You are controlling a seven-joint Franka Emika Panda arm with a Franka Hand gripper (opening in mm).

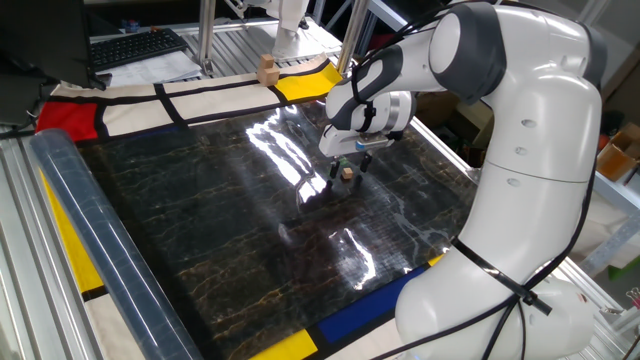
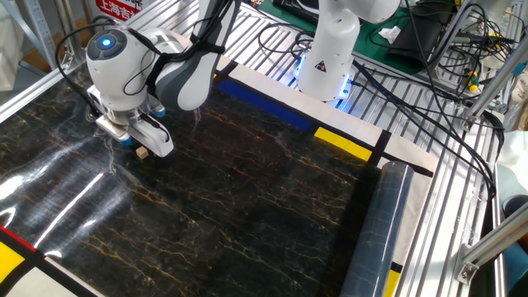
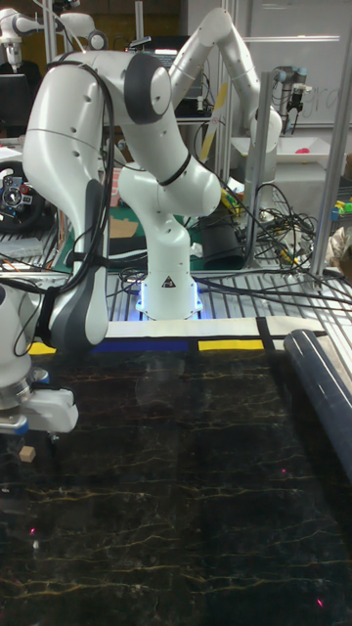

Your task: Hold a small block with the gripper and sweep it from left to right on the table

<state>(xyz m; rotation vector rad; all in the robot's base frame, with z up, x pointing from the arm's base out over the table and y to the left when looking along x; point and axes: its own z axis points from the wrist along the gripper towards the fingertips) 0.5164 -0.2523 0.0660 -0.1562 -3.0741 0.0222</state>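
The small block (image 1: 347, 172) is a tiny tan cube down at the surface of the black marble-patterned table (image 1: 230, 230), right of the glare streaks. My gripper (image 1: 348, 169) points straight down with a dark finger on each side of the cube, wide open. From the other fixed view the small block (image 2: 142, 151) peeks out under the white hand, with the gripper (image 2: 138, 147) at the table (image 2: 247, 206) near its left side. In the tall fixed view the small block (image 3: 27, 455) sits below the gripper (image 3: 23, 442) at the far left edge.
A larger tan wooden block (image 1: 267, 69) stands on the far border by the yellow panel. A long grey roll (image 1: 95, 240) lies along one table edge, the same roll (image 2: 375, 227) at the right. A second white arm's base (image 2: 327, 49) and cables sit beyond the blue-yellow border.
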